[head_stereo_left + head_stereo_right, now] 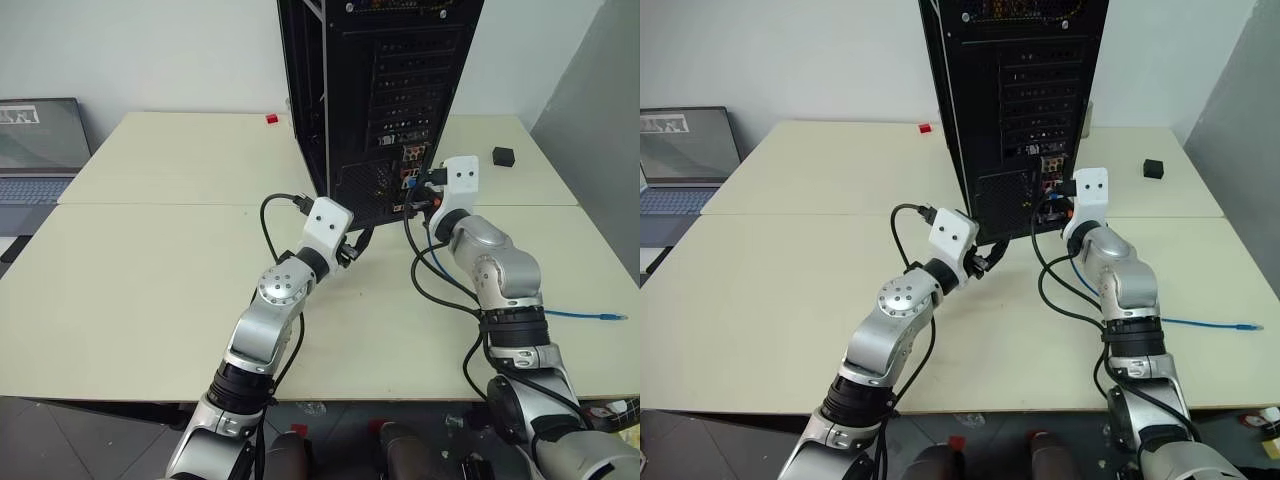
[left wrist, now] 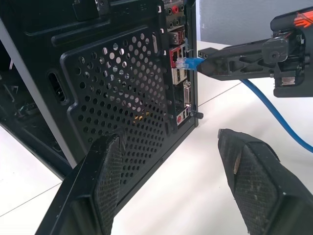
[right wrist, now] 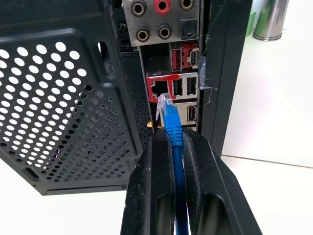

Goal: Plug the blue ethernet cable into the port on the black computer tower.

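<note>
Blue ethernet cable [image 3: 173,132] is pinched just behind its clear plug in the closed right claw [image 3: 171,147], aiming it at the black computer tower's [image 1: 380,90] port [image 3: 157,88]; left claw [image 2: 171,171] gapes empty nearby.

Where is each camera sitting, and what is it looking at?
Head cameras: look down over both arms at the black computer tower on the table.
Left wrist: between its open fingers, faces the tower's back.
Right wrist: along shut fingers holding the blue ethernet cable.
Both wrist views share the plug.
</note>
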